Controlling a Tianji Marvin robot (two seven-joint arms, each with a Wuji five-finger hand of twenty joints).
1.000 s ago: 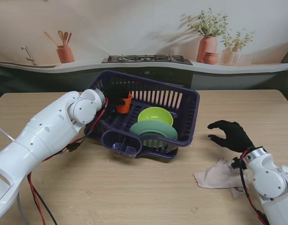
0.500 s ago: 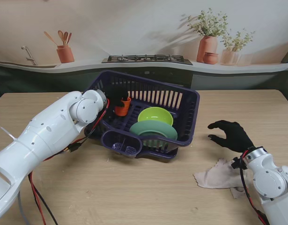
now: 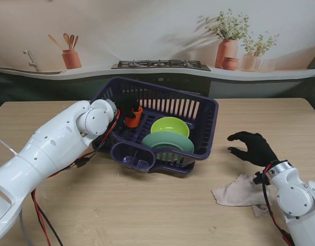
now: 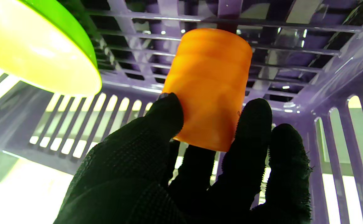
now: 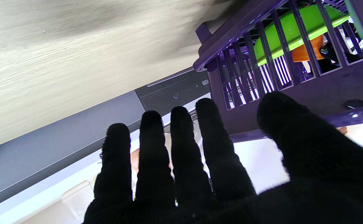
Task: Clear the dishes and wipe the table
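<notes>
Orange cup (image 4: pixel 209 87): inside the purple dish rack (image 3: pixel 206 110), far-left corner, pinched by the left hand (image 4: pixel 181 174) w/ thumb on one side, fingers (image 4: pixel 251 124) on the other. Bottom looks close to the rack floor; can't tell if it's touching.
Left hand: gripping the cup (grip near the rim end, prob. so the base goes down first).
Green bowl (image 3: pixel 170 126): in rack, beside cup.
Teal plate (image 3: pixel 167 141): propped on edge, just nearer to me than the bowl, so it takes less room.
Right hand (image 3: pixel 254 147): holding nothing, fingers spread, hovering over the table (image 3: pixel 147 205) right of the rack.
Cloth (image 3: pixel 239 192): flat on the table, near the right wrist, ready for wiping.
Stage: last dish going in; wipe not yet begun.
</notes>
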